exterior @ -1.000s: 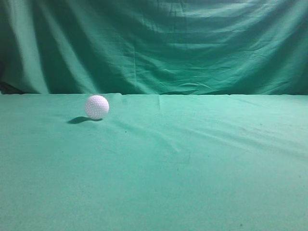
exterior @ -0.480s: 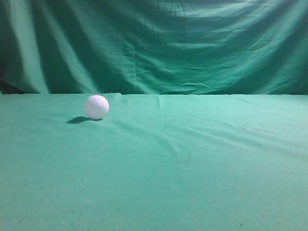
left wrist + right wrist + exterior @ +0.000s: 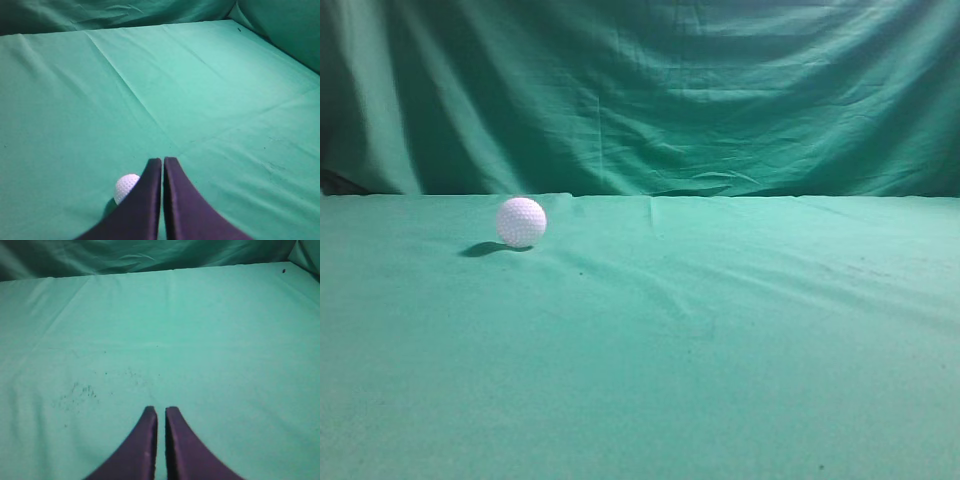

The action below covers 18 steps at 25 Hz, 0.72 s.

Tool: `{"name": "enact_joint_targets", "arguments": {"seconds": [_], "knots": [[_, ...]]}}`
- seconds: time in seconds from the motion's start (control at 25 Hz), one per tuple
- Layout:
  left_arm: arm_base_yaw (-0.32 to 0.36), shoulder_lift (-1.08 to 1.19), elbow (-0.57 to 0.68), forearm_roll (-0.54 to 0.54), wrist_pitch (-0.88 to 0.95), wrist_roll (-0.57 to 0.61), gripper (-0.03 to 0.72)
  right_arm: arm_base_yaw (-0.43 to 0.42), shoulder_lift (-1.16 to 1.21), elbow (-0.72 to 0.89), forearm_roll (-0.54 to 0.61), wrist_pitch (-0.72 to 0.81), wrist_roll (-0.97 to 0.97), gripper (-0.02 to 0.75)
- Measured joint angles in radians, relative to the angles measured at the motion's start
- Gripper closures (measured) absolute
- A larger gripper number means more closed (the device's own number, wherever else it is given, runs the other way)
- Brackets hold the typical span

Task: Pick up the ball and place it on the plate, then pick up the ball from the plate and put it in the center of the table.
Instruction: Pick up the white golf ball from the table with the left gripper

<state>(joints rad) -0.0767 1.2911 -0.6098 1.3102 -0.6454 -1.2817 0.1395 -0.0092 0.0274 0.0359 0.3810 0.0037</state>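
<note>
A white dimpled ball (image 3: 521, 221) rests on the green cloth at the left of the table, near its back edge. In the left wrist view the ball (image 3: 126, 187) shows partly behind the left finger. My left gripper (image 3: 162, 161) is shut and empty, above the cloth with the ball just to its left. My right gripper (image 3: 161, 410) is shut and empty over bare green cloth. Neither gripper shows in the exterior view. No plate is in view.
A green cloth covers the table (image 3: 720, 340) and hangs as a backdrop (image 3: 650, 90) behind it. Faint dark specks mark the cloth (image 3: 80, 390) in the right wrist view.
</note>
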Motion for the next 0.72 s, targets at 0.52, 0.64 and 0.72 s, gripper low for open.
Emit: {"name": "enact_joint_targets", "arguments": {"seconds": [0.52, 0.64, 0.72], "knots": [[-0.184, 0.049, -0.107, 0.102, 0.256, -0.051, 0.688, 0.0, 0.0, 0.0, 0.0, 0.0, -0.001, 0.689], [-0.228, 0.079, -0.121, -0.01, 0.296, 0.075, 0.688, 0.0, 0.0, 0.0, 0.0, 0.0, -0.001, 0.689], [-0.26, 0.091, -0.126, -0.15, 0.332, 0.247, 0.688, 0.0, 0.0, 0.0, 0.0, 0.0, -0.001, 0.689]]}}
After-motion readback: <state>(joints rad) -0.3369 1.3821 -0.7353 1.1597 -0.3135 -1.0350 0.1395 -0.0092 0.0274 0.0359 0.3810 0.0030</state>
